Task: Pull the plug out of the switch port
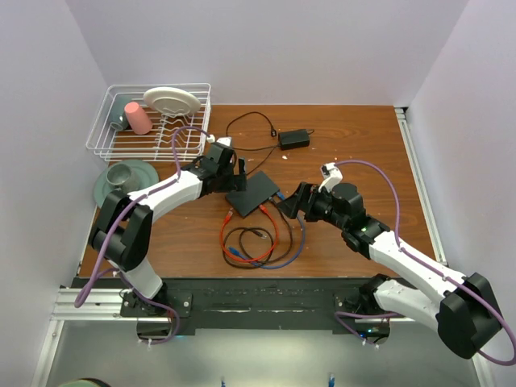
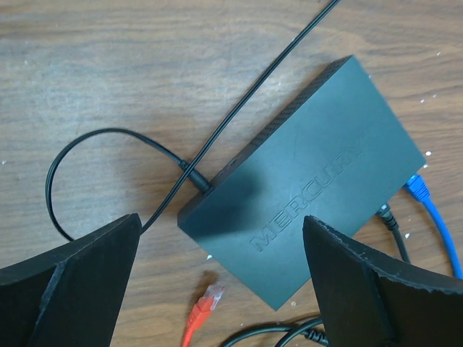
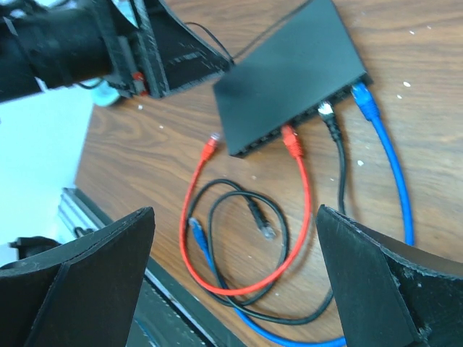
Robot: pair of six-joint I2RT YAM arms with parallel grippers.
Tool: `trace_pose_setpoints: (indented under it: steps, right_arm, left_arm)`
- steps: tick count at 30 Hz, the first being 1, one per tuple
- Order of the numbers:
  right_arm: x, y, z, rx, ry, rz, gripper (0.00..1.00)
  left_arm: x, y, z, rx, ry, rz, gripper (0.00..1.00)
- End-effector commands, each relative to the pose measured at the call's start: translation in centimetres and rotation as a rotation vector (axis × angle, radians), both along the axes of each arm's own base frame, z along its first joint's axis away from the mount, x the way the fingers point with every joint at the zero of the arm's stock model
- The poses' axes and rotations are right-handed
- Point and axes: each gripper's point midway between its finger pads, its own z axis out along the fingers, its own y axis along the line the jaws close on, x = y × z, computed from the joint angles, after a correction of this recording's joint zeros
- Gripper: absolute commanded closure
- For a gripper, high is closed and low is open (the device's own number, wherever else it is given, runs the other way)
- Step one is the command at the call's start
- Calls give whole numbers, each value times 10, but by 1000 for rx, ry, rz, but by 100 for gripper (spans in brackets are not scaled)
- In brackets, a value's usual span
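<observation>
Top external view: a brown wood-grain table [image 1: 355, 145] sits boxed in by pale lilac walls [image 1: 266, 48]. The switch [image 1: 251, 193] lies flat near the middle, skewed, with its socket edge turned toward the near right. The left gripper [image 1: 239, 172] hovers at the box's far-left corner, and the right gripper [image 1: 284, 203] is just beside the socket edge. A loose tangle of cables [image 1: 256, 242] (red, blue and black) sprawls on the wood in front. Farther back lies a power brick [image 1: 294, 139]. In the left corner a wire rack [image 1: 153, 145] holds a pink cup [image 1: 137, 118] and a white plate [image 1: 172, 100], with a green saucer [image 1: 147, 173] just beside it.

Left wrist view: the fingers [image 2: 72, 282] stand wide apart with nothing between them. Below them is the switch, lettered MERCURY, with a thin power cord [image 2: 195, 177] entering its side. A blue plug [image 2: 416, 188] peeps out at the far edge, and a loose red connector [image 2: 210, 295] lies on the wood near the box.

Right wrist view: this pair is spread wide too, and empty. Three plugs sit side by side in the sockets — a red plug [image 3: 291, 141], a black plug [image 3: 327, 112] and the blue one. White specks dot the wood.
</observation>
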Motion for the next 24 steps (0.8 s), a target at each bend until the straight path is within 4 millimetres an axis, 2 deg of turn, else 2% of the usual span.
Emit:
trace_pose_setpoints:
  steps: [1,6,10,14,15,16,21,24]
  right_arm:
    - [6,-7,11,-34,-48,-22,2]
    - [7,-10,12,-59,-61,-31,2]
    - [12,-21,9,-111,-54,-79,3]
    - [18,-42,-3,-224,16,-185,1]
    - [21,-54,-5,-261,34,-245,1]
    - [22,-56,-3,-265,31,-258,1]
    - [18,-37,15,-168,-21,-177,1]
    - [18,-26,17,-110,-5,-147,1]
  left_arm:
    - [13,-4,21,-29,-71,15,0]
    - [13,-4,28,-33,-90,10,0]
    - [14,-2,34,-31,-109,18,0]
    - [17,-3,42,-41,-119,25,0]
    - [17,-3,45,-45,-124,26,0]
    - [17,-3,46,-46,-127,27,0]
    - [19,-10,50,-65,-129,1,0]
    - [21,-22,47,-78,-115,-36,9]
